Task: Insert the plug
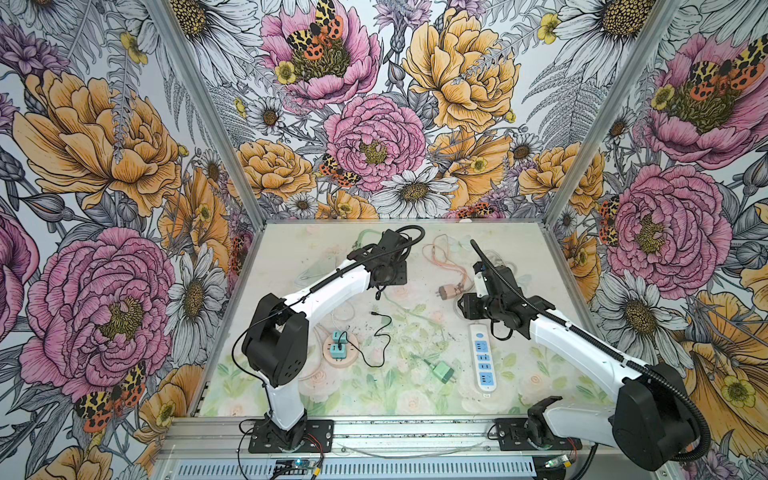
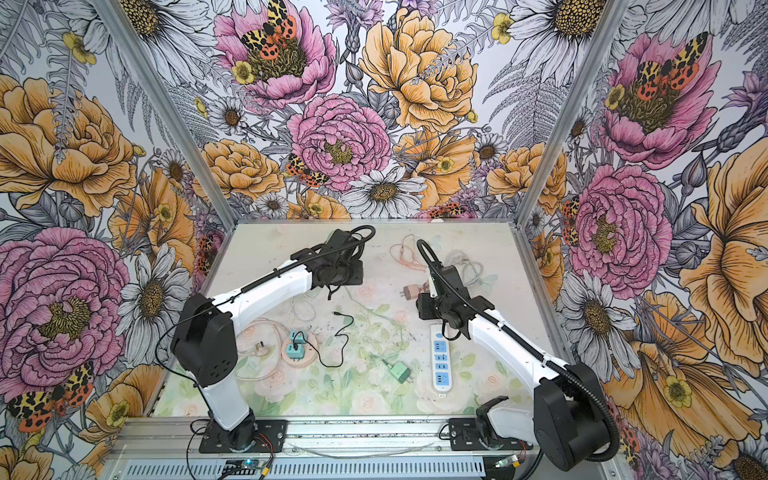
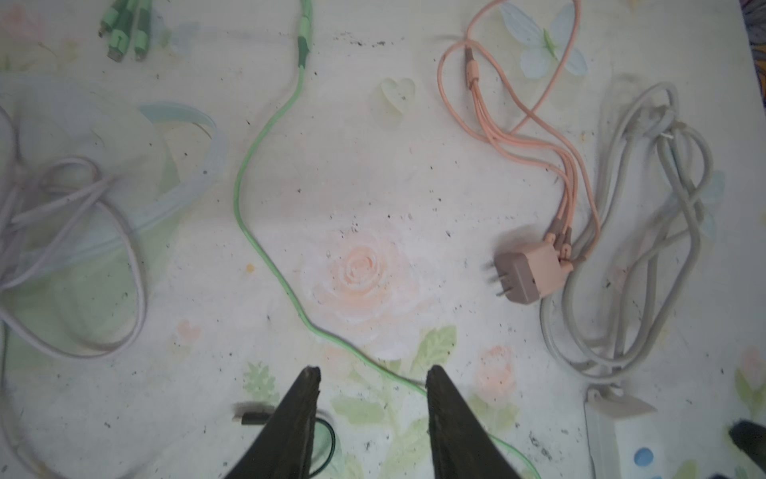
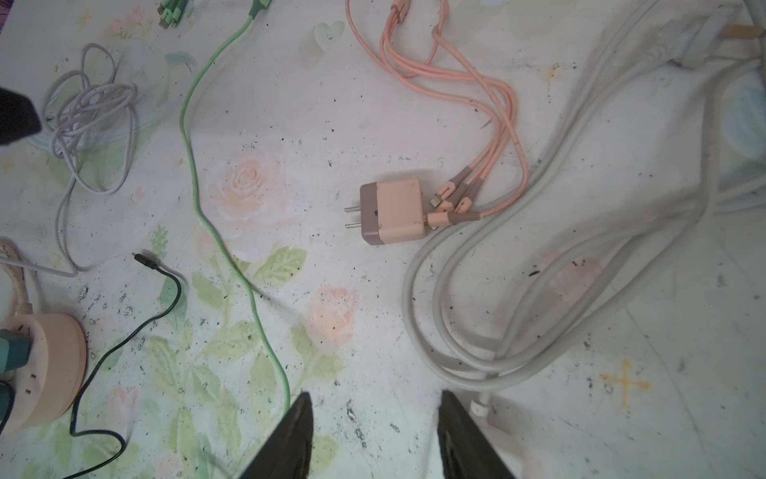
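Right wrist view | right hand [image 4: 375, 394] parted, empty, near pink charger plug [image 4: 393, 211] | left hand [image 3: 372, 369] parted, empty | step: approach | next: grasp plug for power strip [image 1: 482, 357]

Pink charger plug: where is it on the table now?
In both top views the pink charger plug lies flat right of centre, beside the coiled grey cord and just beyond the far end of the white power strip.

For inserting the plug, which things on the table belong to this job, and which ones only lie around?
Likely for the job:
pink plug
white power strip
right gripper, open, close by

Just lying about:
green charger
round socket
black cable
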`<state>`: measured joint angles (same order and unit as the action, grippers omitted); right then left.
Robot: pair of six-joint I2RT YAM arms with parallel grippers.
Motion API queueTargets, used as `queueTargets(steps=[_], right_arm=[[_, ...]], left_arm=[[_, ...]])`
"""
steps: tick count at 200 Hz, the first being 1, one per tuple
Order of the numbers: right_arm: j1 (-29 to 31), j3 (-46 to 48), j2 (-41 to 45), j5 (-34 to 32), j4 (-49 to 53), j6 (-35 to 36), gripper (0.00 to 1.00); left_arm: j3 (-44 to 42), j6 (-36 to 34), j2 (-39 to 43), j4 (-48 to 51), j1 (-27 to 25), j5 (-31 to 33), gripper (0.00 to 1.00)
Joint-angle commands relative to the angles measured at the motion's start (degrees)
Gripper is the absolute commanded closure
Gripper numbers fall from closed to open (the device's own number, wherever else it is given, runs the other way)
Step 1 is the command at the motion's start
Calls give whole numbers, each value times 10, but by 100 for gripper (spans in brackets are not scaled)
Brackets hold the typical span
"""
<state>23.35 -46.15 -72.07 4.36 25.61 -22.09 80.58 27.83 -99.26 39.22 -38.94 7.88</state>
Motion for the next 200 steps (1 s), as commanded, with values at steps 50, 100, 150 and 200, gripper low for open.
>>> queueTargets(steps=[50,100,150,200], right_arm=[[8,5,12,6,2,-14,50],[9,15,27,0,6,-26,50],[9,36,63,-16,30,-32,50],[9,34,50,-6,30,-38,50]], left_arm=[[-162,49,170,4,-118,-12,52],[-132,47,135,2,-220,-16,51],[-101,52,57,3,-273,-12,52],[-64,52,14,6,-297,-5,52]])
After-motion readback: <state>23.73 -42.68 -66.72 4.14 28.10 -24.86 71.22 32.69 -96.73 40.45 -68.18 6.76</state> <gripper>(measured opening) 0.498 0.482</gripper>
